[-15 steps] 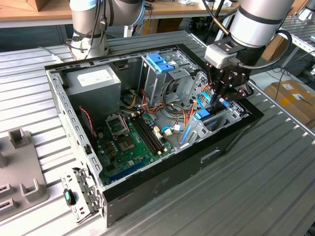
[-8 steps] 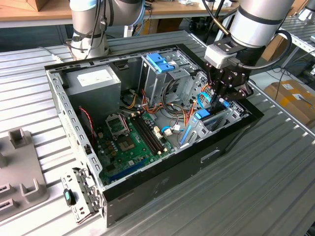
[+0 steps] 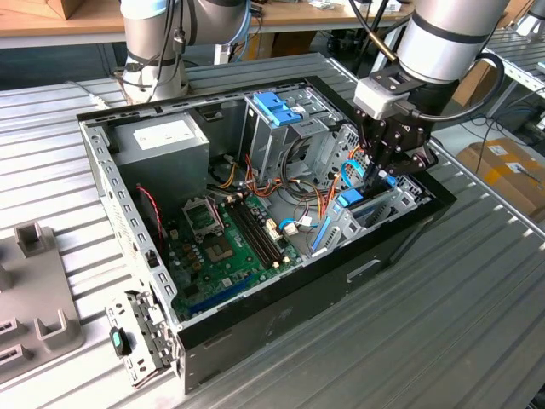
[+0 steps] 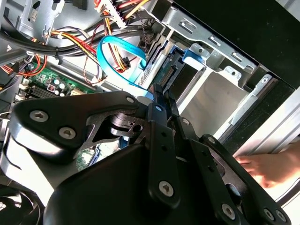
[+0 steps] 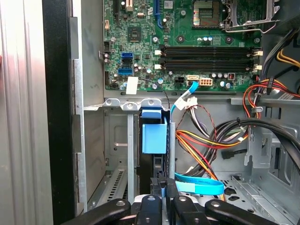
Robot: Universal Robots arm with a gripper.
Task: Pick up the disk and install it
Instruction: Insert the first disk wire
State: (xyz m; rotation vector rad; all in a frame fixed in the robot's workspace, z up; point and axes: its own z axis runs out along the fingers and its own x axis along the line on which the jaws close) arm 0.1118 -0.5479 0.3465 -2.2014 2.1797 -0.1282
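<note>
Seating the disk looks like the step in hand, and it calls for a straight push along the bay. Hold the hand (image 5: 163, 187) in line with the slot, press evenly so the drive does not cock sideways, and steer clear of the loose cables beside it.

The hand's 2 fingers are pressed almost together, with only a sliver of blue between their tips. They meet the near end of the disk (image 5: 153, 137), which stands on edge straight ahead of them in the bay (image 5: 132, 140), its light blue rail showing. Whether the tips nip a thin tab or only bear on the drive, I cannot tell.

Just beside the hand a flat blue cable (image 5: 199, 186) loops past, and beyond it hang red, yellow and black wires (image 5: 206, 140). Farther ahead of the disk lies the motherboard (image 5: 187, 28). In the second wrist view a person's fingers (image 4: 265, 168) show beyond the case wall, apart from the hand.
</note>
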